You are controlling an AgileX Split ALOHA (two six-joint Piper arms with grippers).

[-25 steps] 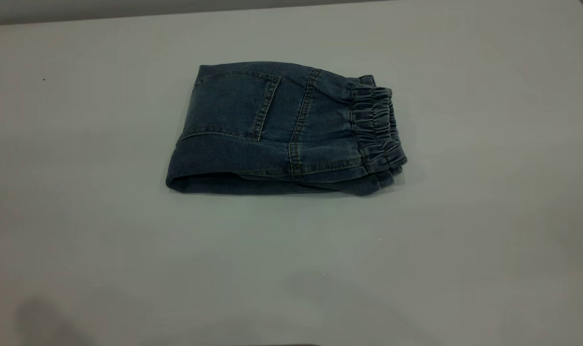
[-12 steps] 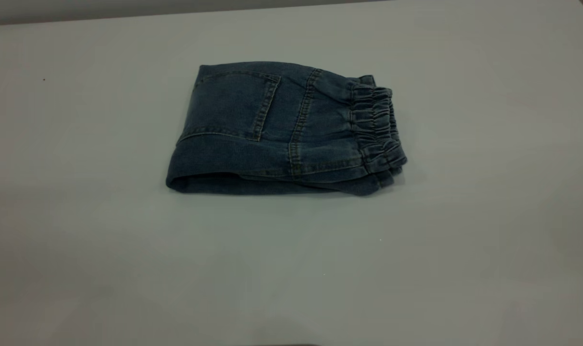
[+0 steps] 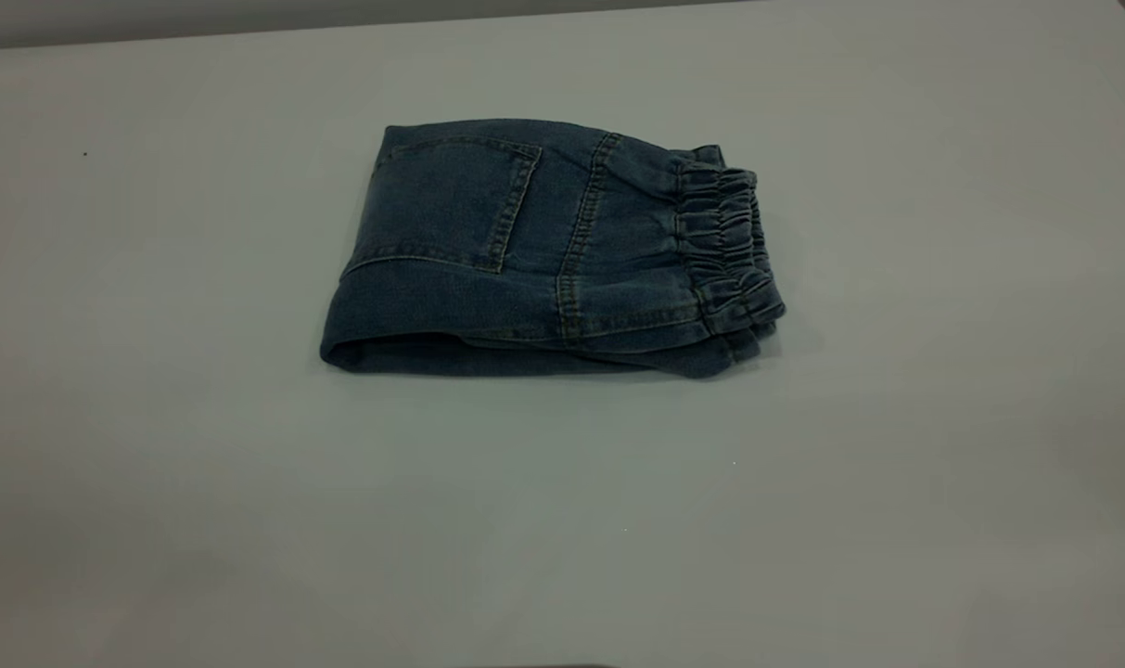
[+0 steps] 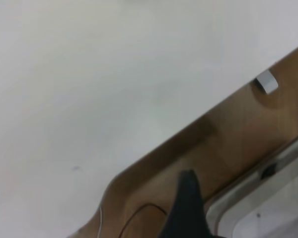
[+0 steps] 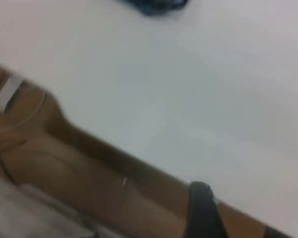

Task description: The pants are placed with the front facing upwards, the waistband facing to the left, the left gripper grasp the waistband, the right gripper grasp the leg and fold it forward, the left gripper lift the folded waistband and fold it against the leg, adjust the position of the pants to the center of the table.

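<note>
The pants [image 3: 548,250] lie folded into a compact blue denim bundle near the middle of the table [image 3: 562,520]. A patch pocket [image 3: 455,199] faces up, and the ruched waistband [image 3: 724,246] sits at the bundle's right end. Neither gripper appears in the exterior view. In the left wrist view, a dark part of the left gripper [image 4: 186,203] hangs beyond the table's edge [image 4: 188,126], over a brown surface. In the right wrist view, a black part of the right gripper [image 5: 201,210] hovers at the table's edge [image 5: 114,148]. A corner of the pants [image 5: 156,5] shows far off there.
Brown wood-coloured ground lies beyond the table in both wrist views. It carries a white tab [image 4: 266,82], a thin cable [image 4: 139,210] and a pale framed panel [image 4: 268,208]. Another white tab [image 5: 7,94] and cables [image 5: 20,124] lie near the right arm.
The pants have not moved. Faint shadows at the near left and near middle of the table have faded away.
</note>
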